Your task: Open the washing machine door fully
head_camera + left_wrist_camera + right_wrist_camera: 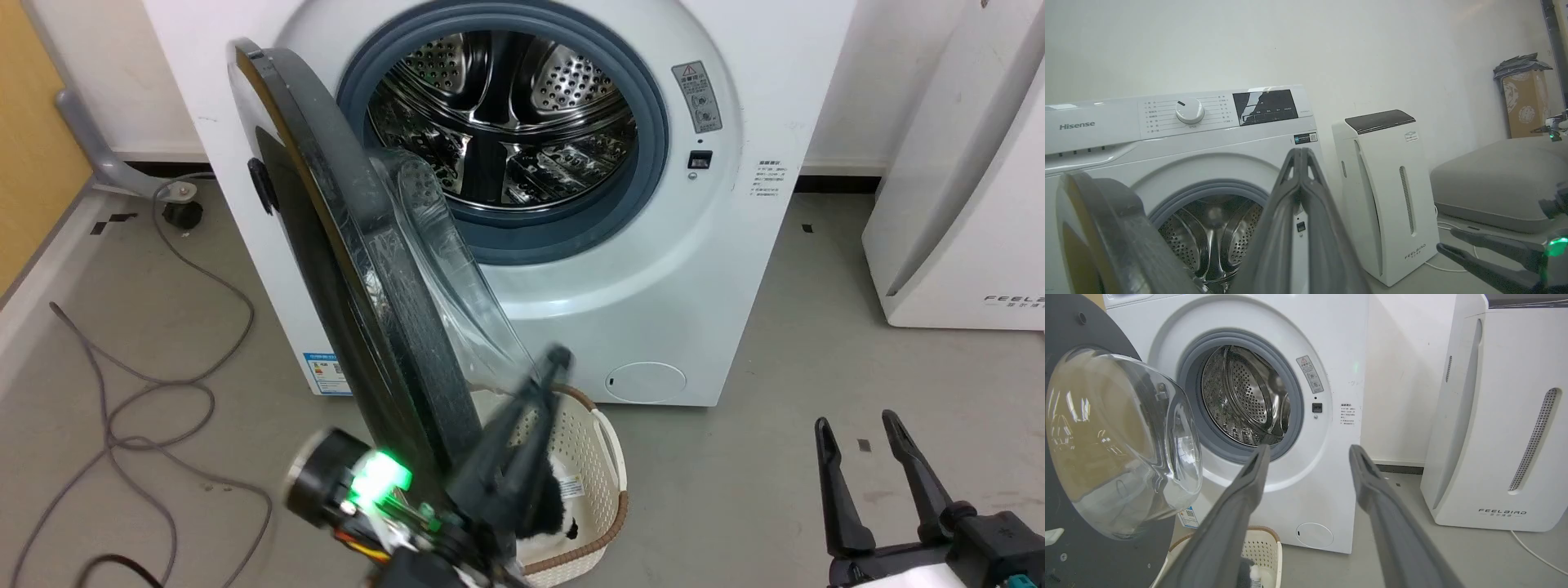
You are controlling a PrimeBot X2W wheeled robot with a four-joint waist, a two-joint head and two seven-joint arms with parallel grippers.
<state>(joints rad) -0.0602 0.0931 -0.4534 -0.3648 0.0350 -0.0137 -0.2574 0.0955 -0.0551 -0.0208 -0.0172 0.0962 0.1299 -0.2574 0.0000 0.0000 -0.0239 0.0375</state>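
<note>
The white washing machine (735, 245) has its steel drum (506, 122) exposed inside a blue-grey gasket. The washing machine door (359, 269) stands swung out on its left hinge, edge-on to the head view, and its clear glass bowl (457, 269) faces right. My left gripper (555, 361) is shut with nothing between its fingers. It looks blurred, just right of the door's lower inner side; contact cannot be told. The left wrist view has the shut left gripper (1300, 152) and the door (1098, 228). My right gripper (856, 423) is open at the lower right, apart from the door (1118, 437).
A white basket (608, 457) with a brown rim sits on the floor under the door, with something black and white inside. The white FEELBIRD appliance (963, 204) stands right of the machine. Grey cables (163, 392) lie on the floor at the left.
</note>
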